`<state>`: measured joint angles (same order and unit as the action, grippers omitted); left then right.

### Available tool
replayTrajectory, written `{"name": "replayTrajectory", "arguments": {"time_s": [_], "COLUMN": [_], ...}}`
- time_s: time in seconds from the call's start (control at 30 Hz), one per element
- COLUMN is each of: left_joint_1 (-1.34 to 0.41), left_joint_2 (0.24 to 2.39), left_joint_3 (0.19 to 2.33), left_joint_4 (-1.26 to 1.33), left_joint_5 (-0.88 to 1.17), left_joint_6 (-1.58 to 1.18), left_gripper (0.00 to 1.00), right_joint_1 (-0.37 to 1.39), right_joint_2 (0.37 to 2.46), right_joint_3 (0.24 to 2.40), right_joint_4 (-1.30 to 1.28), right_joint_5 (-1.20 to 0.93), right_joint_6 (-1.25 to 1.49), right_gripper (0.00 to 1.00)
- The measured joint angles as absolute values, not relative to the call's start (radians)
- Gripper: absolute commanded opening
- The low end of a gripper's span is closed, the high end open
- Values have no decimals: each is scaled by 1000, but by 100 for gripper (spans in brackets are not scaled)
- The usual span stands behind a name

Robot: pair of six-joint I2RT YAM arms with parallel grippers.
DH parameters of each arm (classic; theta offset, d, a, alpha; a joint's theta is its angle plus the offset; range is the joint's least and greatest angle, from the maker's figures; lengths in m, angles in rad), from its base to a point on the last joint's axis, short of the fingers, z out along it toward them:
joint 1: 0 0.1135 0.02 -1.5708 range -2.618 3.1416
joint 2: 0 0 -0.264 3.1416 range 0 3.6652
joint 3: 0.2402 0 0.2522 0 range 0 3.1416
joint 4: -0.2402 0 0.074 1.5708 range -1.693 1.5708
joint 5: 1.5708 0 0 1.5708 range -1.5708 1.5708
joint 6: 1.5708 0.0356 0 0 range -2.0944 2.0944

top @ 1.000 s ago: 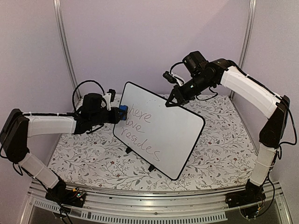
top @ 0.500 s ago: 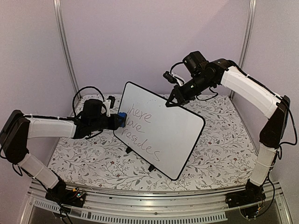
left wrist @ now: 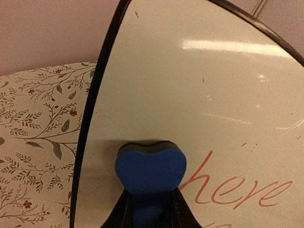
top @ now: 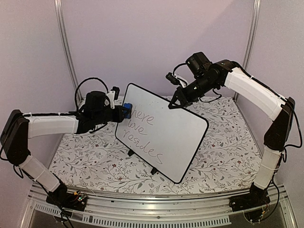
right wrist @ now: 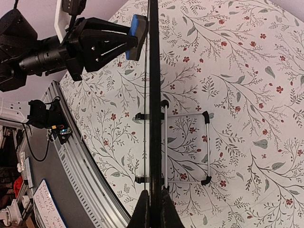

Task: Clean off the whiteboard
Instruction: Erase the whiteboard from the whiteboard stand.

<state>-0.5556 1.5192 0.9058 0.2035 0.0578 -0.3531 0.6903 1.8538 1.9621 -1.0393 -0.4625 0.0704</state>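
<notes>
The whiteboard [top: 166, 137] stands in the middle of the top view. It is on a counter [top: 228, 152] with a print of leaves and small flowers. It stands up on small black feet [top: 129, 153] at its lower edge, and its white face looks toward the lower left of the frame. Three lines of thin writing [top: 142, 130] run down the left part of the face. The top word reads "here".

The right tool [top: 174, 103] comes in from the upper right of the top view. It is closed tight on the top edge of the whiteboard. In the right wrist view the whiteboard shows edge-on, as a thin black line down the middle of the frame. The two fingers [right wrist: 142, 216] pinch that line at the bottom of the frame. To the right of the line, a thin stand [right wrist: 185, 147] with black ends reaches out from the back of the whiteboard over the counter.

The left tool [top: 122, 113] comes in from the left of the top view. It is closed on a small blue eraser [left wrist: 149, 171]. In the left wrist view the eraser sits at the bottom middle of the frame. Its front looks to be touching the white face, just inside the black rim and just left of the "h" of "here". The face above it is white, with a few tiny dark specks and bright streaks of light.
</notes>
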Motion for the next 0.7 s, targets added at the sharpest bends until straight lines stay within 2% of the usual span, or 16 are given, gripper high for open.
{"name": "replayTrajectory", "arguments": {"time_s": [0.4, 0.7], "left_joint_1": [-583, -585], "left_joint_2": [1505, 1504], "left_joint_3": [768, 763], "left_joint_4": [254, 246], "left_joint_5": [54, 48], "left_joint_6": [-388, -388], "left_gripper": [0, 0], "right_joint_1": [690, 690], "right_joint_2": [1852, 1851], "right_joint_3": [1958, 1957], "right_joint_4": [-1040, -1039], "right_joint_5": [-458, -457], "right_joint_6": [78, 79], "right_gripper": [0, 0]}}
